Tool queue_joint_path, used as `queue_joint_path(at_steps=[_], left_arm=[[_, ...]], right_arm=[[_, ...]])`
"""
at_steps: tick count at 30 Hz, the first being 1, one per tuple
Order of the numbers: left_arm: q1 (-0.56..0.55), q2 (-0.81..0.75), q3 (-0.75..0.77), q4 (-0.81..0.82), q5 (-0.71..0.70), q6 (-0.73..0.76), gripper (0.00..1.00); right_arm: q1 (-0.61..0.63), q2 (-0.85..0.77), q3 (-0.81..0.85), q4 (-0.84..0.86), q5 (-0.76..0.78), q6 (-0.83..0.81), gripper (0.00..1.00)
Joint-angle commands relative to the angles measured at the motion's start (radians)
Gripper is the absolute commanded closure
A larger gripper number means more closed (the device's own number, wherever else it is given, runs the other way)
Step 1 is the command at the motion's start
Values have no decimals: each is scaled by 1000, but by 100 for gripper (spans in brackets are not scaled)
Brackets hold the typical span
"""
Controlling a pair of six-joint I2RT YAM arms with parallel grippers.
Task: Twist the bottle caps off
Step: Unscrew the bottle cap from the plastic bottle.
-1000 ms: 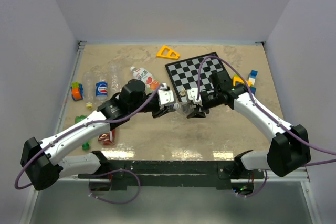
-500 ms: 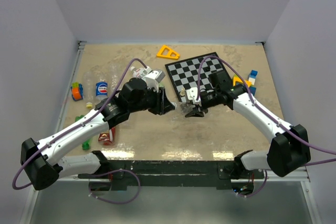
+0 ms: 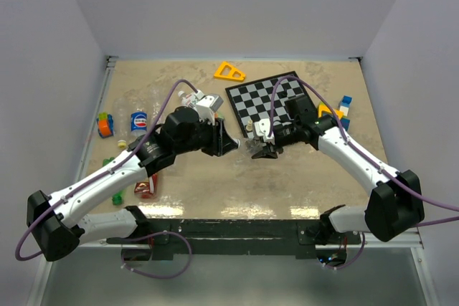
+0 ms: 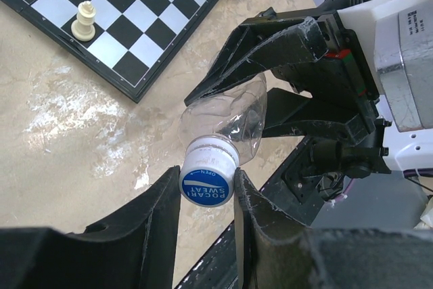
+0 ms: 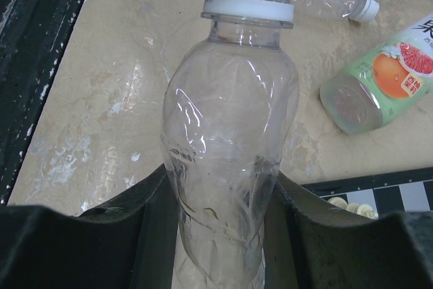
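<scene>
Two pincers meet over the middle of the table, each gripping one end of the same bottle. The left pincer (image 4: 208, 191) is clamped on the bottle cap (image 4: 208, 175), a white cap with a blue top printed POCARI SWEAT. The cap sits squarely between its two black fingers, which press the rim from either side.

From that cap the clear bottle (image 4: 233, 120) runs away from the left pincer, neck first, into the right pincer (image 5: 220, 201). The right pincer's jaws are closed round the bottle's crumpled body, one finger touching each flank. Seen from the right pincer, the bottle stretches straight ahead, with its white collar ring and the cap at the far end. A dark fingertip of the left pincer bites on the cap there. The cap sits on the neck. The bottle does not touch the table.

Ahead and to the right of the right pincer, a fruit-label bottle (image 5: 382, 82) lies on its side, base toward the pincer. Beyond it lies a second clear bottle with a white cap (image 5: 365, 8). Ahead and to the left of the left pincer lies the chessboard (image 4: 128, 18), with a pale chess piece (image 4: 84, 21) standing upright on it.
</scene>
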Motion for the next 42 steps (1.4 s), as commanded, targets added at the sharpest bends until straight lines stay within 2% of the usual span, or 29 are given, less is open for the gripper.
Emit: queue_joint_path(at_steps=[1, 5, 9, 13, 15, 17, 25, 33, 42], left_arm=[[32, -38, 31, -9, -78, 14, 79], [32, -41, 51, -41, -91, 36, 65], [34, -70, 71, -87, -125, 82, 38], [35, -116, 72, -108, -134, 134, 14], [35, -142, 68, -116, -134, 172, 5], [35, -162, 63, -127, -134, 218, 1], [34, -224, 26, -119, -131, 447, 0], [35, -303, -72, 37, -46, 652, 0], [34, -418, -253, 203, 172, 1013, 0]], right_arm=[[-15, -3, 12, -55, 43, -6, 100], [-14, -3, 11, -55, 45, -6, 100], [-14, -2, 11, -56, 43, -7, 100], [-14, -2, 11, -55, 43, -7, 100], [-14, 1, 11, -55, 43, -7, 100], [-14, 0, 11, -56, 45, -7, 100], [-14, 4, 11, -53, 43, -7, 100], [-14, 7, 9, -52, 45, -6, 100], [-14, 7, 9, -53, 45, -4, 100]])
